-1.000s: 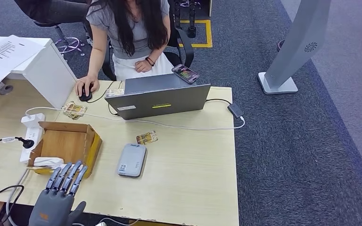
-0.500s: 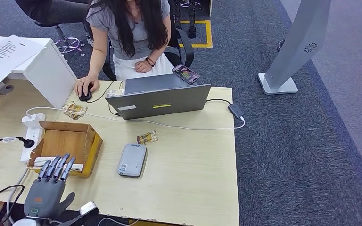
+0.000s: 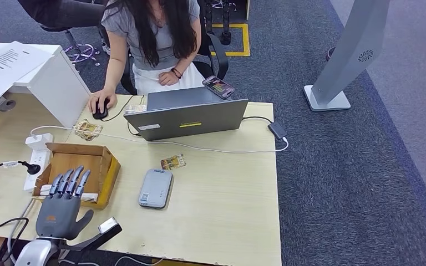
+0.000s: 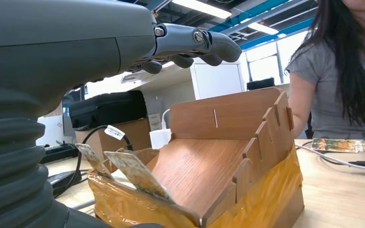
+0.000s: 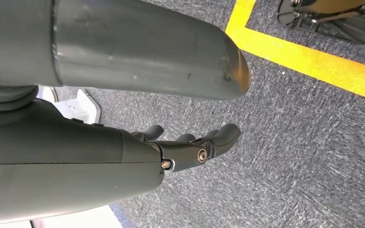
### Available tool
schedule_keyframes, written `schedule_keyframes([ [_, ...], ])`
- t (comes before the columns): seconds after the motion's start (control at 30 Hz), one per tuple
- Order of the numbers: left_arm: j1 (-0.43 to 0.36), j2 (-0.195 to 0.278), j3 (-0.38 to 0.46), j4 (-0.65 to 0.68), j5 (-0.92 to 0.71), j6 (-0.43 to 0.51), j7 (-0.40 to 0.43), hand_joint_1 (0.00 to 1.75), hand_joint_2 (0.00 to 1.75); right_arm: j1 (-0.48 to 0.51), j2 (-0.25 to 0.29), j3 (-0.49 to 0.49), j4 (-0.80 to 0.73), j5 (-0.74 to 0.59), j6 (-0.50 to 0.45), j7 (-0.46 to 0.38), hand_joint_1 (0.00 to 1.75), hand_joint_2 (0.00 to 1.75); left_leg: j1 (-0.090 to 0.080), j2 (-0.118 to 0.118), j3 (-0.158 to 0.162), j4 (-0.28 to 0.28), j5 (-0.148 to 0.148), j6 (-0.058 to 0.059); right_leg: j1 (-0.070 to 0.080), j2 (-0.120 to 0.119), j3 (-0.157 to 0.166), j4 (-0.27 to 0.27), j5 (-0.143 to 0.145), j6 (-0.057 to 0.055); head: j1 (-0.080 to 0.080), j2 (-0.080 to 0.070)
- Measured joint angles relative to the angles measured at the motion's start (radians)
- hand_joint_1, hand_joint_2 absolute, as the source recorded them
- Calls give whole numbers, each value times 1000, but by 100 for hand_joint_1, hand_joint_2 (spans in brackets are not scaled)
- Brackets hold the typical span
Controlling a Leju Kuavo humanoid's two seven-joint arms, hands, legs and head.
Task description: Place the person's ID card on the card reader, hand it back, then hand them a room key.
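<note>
My left hand (image 3: 60, 209) hovers open at the near edge of the cardboard box (image 3: 83, 164), its fingers (image 4: 196, 41) stretched flat above the box and gripping nothing. Two room key cards (image 4: 135, 172) stand tilted in the box's front slot, just below the fingers; from the head they show as a white strip (image 3: 91, 196). The grey card reader (image 3: 156, 188) lies to the right of the box. A patterned ID card (image 3: 173, 162) rests on the table (image 3: 222, 205) just beyond the reader. My right hand (image 5: 190, 145) hangs open over the carpet.
A person (image 3: 147, 33) sits behind the open laptop (image 3: 191, 117), one hand on a mouse (image 3: 100, 107), with a phone (image 3: 218, 87) at the laptop's corner. Another card (image 3: 87, 129) and a white cable (image 3: 211, 148) lie on the table. A power strip (image 3: 36, 159) sits left of the box.
My left hand has slid a little left and then forward, so its fingers now reach over the box's near edge above the key cards. Nothing else has moved.
</note>
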Motion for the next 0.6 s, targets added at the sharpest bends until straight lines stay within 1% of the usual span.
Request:
schedule_keyframes([
  [0.37,-8,-11,2,12,3,-5,31,0,175,0,0,-2,0,5,-1,8,0,0,0,0,0,0,0,0,0,0,0,0,0,0,0,0],
  [0.6,-7,-21,26,20,-3,-1,60,0,175,0,0,-6,0,12,-1,14,0,0,0,0,0,0,0,0,0,0,0,0,0,0,0,0],
])
